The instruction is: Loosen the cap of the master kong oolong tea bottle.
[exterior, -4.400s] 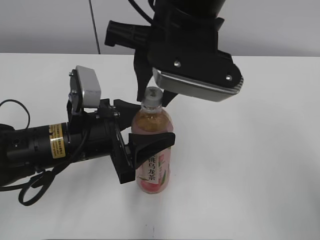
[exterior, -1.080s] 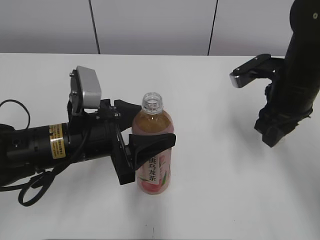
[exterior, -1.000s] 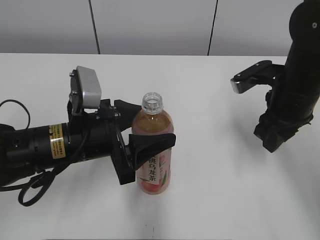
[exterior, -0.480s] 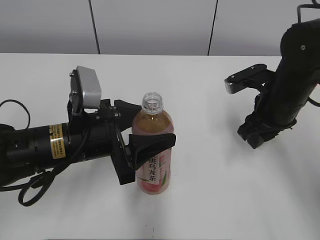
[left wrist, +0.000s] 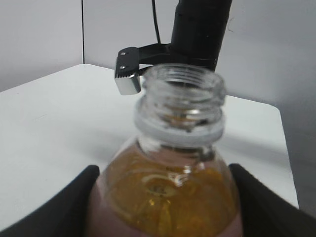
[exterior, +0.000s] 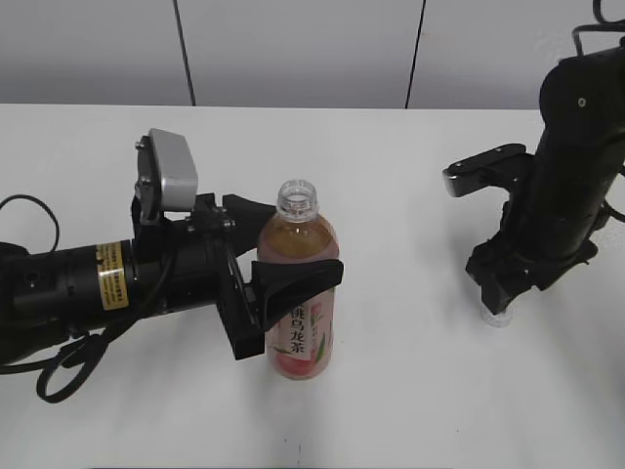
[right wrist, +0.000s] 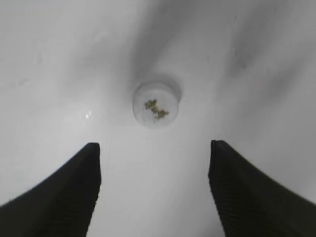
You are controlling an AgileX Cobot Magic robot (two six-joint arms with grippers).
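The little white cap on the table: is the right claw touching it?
Apart. In the right wrist view the cap lies alone on the table, with bare surface between it and both open fingers of the right gripper.

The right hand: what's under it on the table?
The cap lies on the table, below the open right hand; its fingers stand apart, clear of it. Nothing else shows there.

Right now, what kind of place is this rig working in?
Probably a lab or test bench: a bare white table, plain grey panelled wall behind, and only the tea bottle and its cap laid out.
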